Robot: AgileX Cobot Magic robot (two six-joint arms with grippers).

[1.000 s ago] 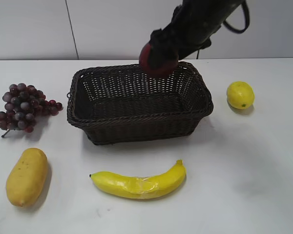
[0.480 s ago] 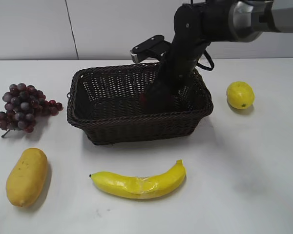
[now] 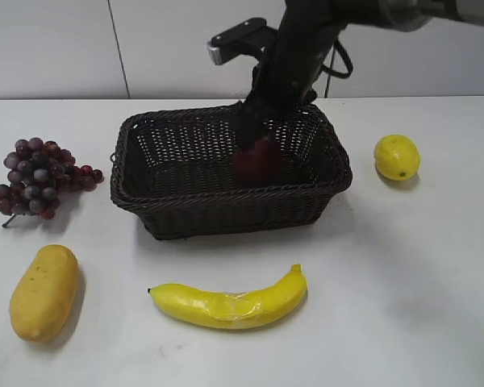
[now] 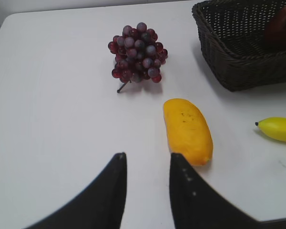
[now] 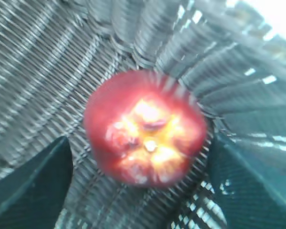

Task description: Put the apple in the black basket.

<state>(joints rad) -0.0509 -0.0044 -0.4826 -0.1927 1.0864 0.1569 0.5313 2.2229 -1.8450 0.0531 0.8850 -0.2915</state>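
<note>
The dark red apple lies on the floor of the black basket, toward its back right. My right gripper hangs just above it, inside the back rim. In the right wrist view the apple shows its dimpled end on the weave. The right gripper's fingers stand wide open on either side, apart from the apple. My left gripper is part open and empty, high over the table. The basket corner with the apple inside shows at the top right of the left wrist view.
A grape bunch and a yellow mango lie left of the basket, a banana in front of it, and a lemon to its right. A white wall stands behind the table.
My right gripper lowered the apple from above the back rim into the basket, let go of it and rose a little. The apple now rests on the basket floor.
</note>
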